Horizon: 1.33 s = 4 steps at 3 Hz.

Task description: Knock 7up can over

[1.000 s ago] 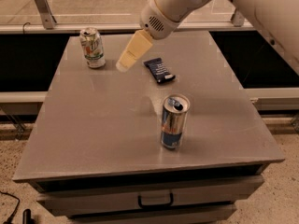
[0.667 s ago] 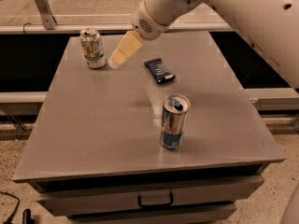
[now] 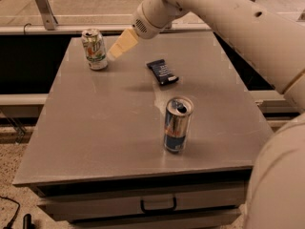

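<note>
The 7up can point(image 3: 94, 49), short and whitish-silver with green lettering, stands upright at the far left of the grey table point(image 3: 95, 128). My gripper point(image 3: 116, 50) has cream-coloured fingers pointing down and left. Its tip is just right of the can, very close to its side; I cannot tell if it touches. The white arm reaches in from the upper right.
A taller blue-and-silver can point(image 3: 177, 124) stands upright near the table's middle front. A dark flat packet point(image 3: 162, 72) lies behind it at centre. A drawer with a handle point(image 3: 158, 205) sits under the table top. A ledge and rail run behind the table.
My gripper has moved left toward the 7up can, from about a hand's width away to right beside it. The can still stands upright. The other things have not moved.
</note>
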{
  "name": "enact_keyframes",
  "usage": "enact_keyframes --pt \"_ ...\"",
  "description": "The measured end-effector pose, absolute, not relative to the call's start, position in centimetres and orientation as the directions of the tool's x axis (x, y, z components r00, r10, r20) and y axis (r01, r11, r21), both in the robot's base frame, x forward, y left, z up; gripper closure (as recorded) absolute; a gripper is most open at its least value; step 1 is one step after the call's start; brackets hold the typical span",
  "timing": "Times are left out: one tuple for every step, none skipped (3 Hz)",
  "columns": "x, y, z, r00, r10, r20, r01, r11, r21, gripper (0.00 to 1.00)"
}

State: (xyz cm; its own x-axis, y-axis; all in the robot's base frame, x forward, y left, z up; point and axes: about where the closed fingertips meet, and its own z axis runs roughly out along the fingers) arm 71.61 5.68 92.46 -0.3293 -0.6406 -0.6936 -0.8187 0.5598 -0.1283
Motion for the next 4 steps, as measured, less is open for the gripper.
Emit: enact_keyframes --pt "74.4 7.5 91.7 -0.355 -0.587 -0.727 -0.801 0.592 -0.087 0.00" --pt "75.3 9.3 91.3 -0.363 -0.560 -0.745 -0.807 0.589 -0.050 0.00" --pt "75.6 11.5 90.8 -0.353 -0.537 -0.766 -0.817 0.576 -0.027 0.00" --pt "75.6 13.4 90.4 -0.337 -0.513 -0.789 -0.823 0.567 -0.017 0.00"
